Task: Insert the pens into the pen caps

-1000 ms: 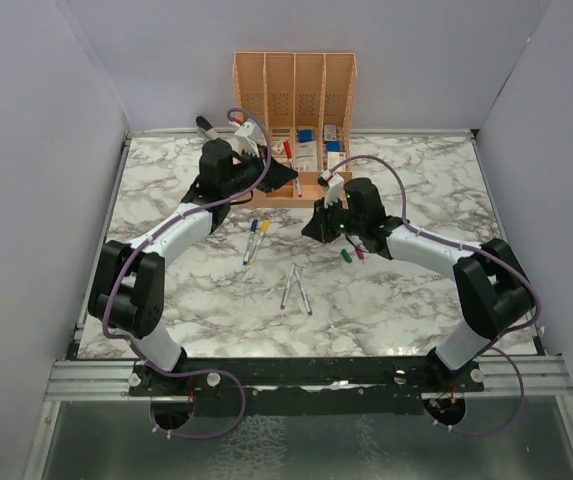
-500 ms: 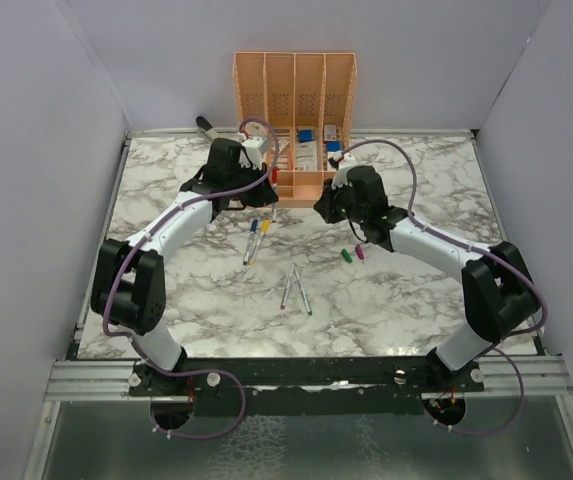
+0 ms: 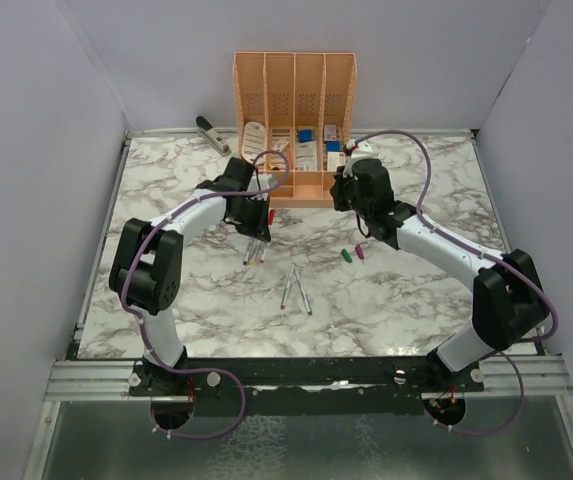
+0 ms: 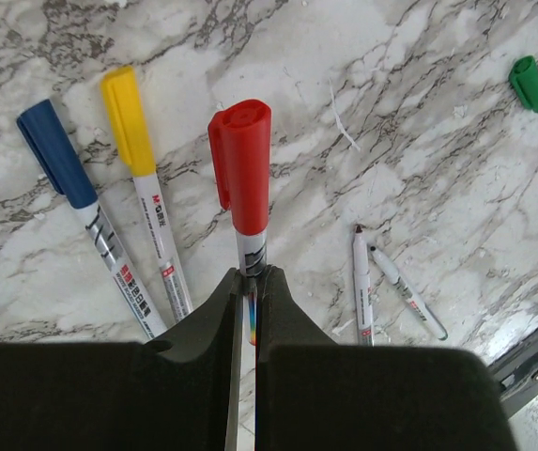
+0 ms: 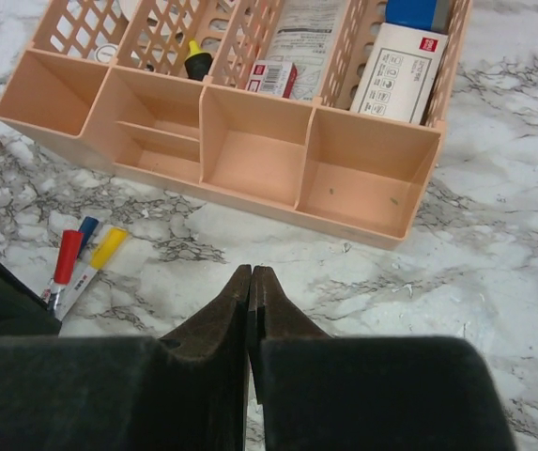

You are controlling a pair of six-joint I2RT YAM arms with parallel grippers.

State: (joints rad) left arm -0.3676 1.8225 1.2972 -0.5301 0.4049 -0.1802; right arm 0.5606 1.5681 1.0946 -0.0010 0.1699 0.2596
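My left gripper (image 4: 250,274) is shut on a silver pen with a red cap (image 4: 240,164) fitted on its end, low over the marble beside two lying pens capped in yellow (image 4: 128,122) and blue (image 4: 55,155). From above, the left gripper (image 3: 262,230) is in front of the organiser's left end. Two uncapped pens (image 3: 296,287) lie side by side mid-table, also in the left wrist view as the uncapped pens (image 4: 362,282). A green cap (image 3: 346,256) and a purple cap (image 3: 360,253) lie loose to their right. My right gripper (image 5: 252,274) is shut and empty, in front of the organiser.
The peach desk organiser (image 3: 294,100) stands at the back centre, its front tray (image 5: 250,155) holding empty compartments. A grey stapler (image 3: 211,133) lies at the back left. White walls close in the table on three sides.
The two grippers, close together in front of the organiser a second ago, have parted. The left one carried the red-capped pen down beside the blue and yellow pens; the right one drew back.
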